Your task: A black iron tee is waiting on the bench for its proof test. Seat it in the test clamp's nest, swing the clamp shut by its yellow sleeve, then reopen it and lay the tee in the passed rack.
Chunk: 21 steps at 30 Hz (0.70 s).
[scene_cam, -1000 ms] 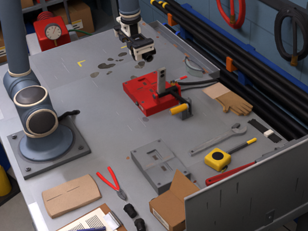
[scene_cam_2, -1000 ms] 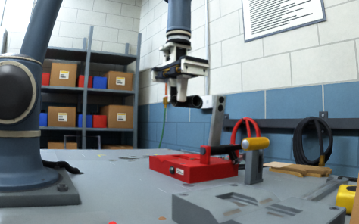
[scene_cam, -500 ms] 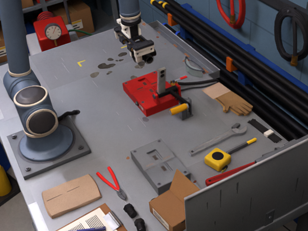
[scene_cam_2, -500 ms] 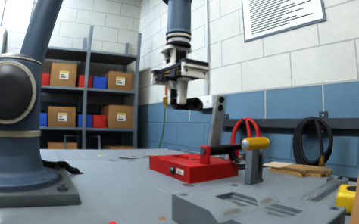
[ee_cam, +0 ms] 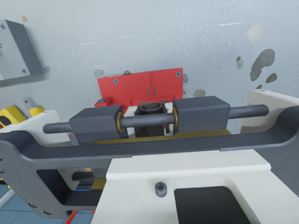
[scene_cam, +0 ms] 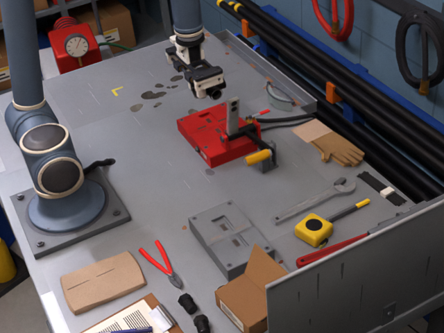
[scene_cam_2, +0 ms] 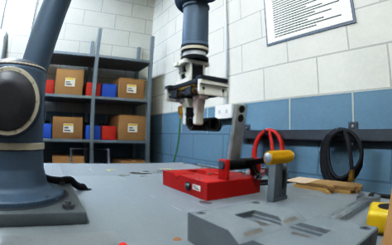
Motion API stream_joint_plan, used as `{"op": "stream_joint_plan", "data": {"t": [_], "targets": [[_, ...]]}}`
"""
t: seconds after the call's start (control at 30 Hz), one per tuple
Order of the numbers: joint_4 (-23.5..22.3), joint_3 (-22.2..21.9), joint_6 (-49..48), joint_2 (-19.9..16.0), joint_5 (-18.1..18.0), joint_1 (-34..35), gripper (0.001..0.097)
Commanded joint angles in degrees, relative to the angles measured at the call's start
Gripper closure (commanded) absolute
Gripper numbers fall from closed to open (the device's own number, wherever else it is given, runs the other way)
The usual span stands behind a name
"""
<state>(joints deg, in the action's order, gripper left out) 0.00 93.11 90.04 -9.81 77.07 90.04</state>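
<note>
I hold the black iron tee (scene_cam: 214, 94) (scene_cam_2: 204, 123) (ee_cam: 151, 115) in my closed gripper (scene_cam: 208, 89) (scene_cam_2: 195, 120) (ee_cam: 149, 119). It hangs in the air above the far edge of the red test clamp (scene_cam: 215, 138) (scene_cam_2: 211, 182) (ee_cam: 144, 87). The clamp's grey bar (scene_cam: 232, 115) (scene_cam_2: 236, 130) stands upright. Its black arm ends in a yellow sleeve (scene_cam: 257, 157) (scene_cam_2: 279, 156) resting on a grey post at the clamp's near right. The grey passed rack (scene_cam: 229, 236) (scene_cam_2: 281, 225) sits nearer the bench's front.
The arm's base (scene_cam: 68, 208) stands on the bench's left. A glove (scene_cam: 330, 143), a wrench (scene_cam: 315, 200), a yellow tape measure (scene_cam: 313, 229) and a cardboard box (scene_cam: 247, 290) lie on the right and front. Red pliers (scene_cam: 161, 263) lie front left.
</note>
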Motion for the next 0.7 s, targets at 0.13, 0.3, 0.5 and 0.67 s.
{"op": "stream_joint_plan", "data": {"t": [0.13,0.3,0.5,0.67], "targets": [[0.0,1.1,0.0,-0.5,-1.8,0.0,0.0943],[0.0,2.4,0.0,-1.2,-3.8,0.0,0.0943],[0.0,4.0,0.0,-2.1,-6.3,0.0,0.0943],[0.0,5.2,0.0,-2.9,-8.3,0.0,0.0943]]}}
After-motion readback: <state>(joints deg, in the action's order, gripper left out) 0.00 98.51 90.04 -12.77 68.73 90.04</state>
